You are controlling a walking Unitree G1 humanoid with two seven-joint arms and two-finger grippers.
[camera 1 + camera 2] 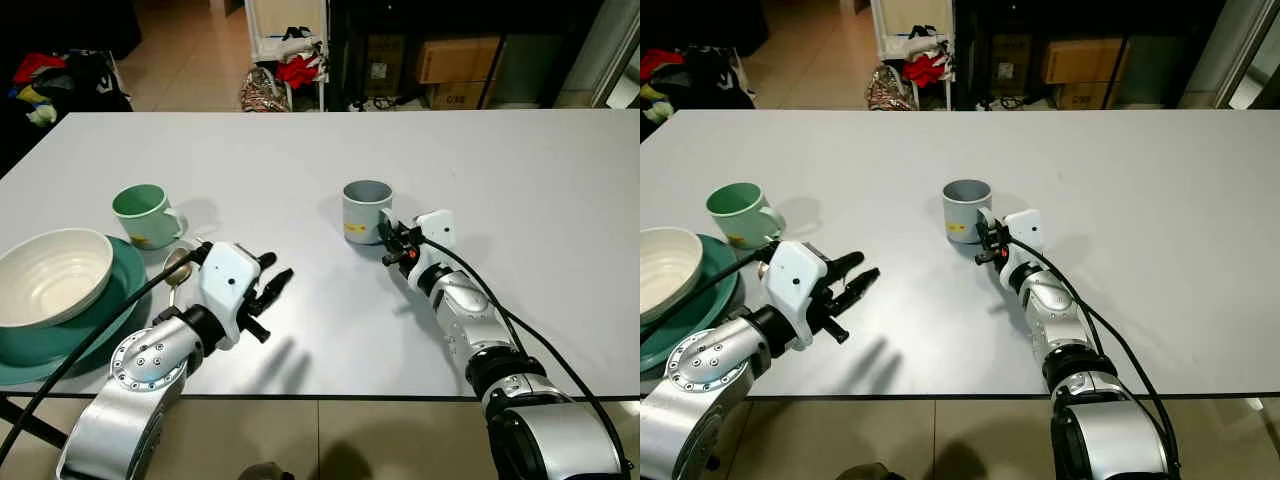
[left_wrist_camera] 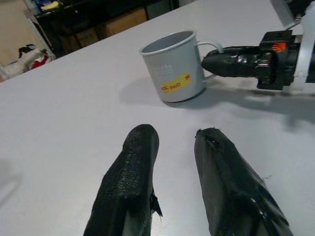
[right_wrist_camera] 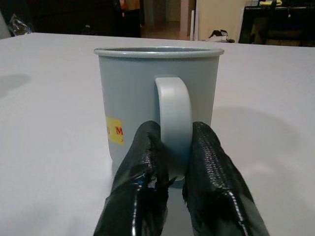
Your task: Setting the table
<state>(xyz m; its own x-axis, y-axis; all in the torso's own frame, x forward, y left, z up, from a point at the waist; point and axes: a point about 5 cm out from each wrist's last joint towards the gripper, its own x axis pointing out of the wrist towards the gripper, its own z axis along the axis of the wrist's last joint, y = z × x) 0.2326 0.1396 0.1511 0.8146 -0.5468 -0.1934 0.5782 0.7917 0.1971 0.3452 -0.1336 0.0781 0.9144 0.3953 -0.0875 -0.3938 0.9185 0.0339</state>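
Near the middle of the surface (image 1: 560, 200) stands the grey mug (image 1: 366, 211), rigid, likely light and slick-sided, its handle (image 3: 173, 123) the sensible hold, already straddled by the right gripper (image 3: 173, 169), while the left gripper (image 1: 272, 290) hovers slightly spread.

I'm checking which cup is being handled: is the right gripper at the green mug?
No, the right gripper has its fingers either side of the grey mug's handle, while the green mug stands apart near the bowl.

You see a smooth matt grey enamel-looking mug (image 3: 157, 113), rough black rubbery fingers (image 3: 212, 162), and a shiny white bowl (image 1: 50, 275).
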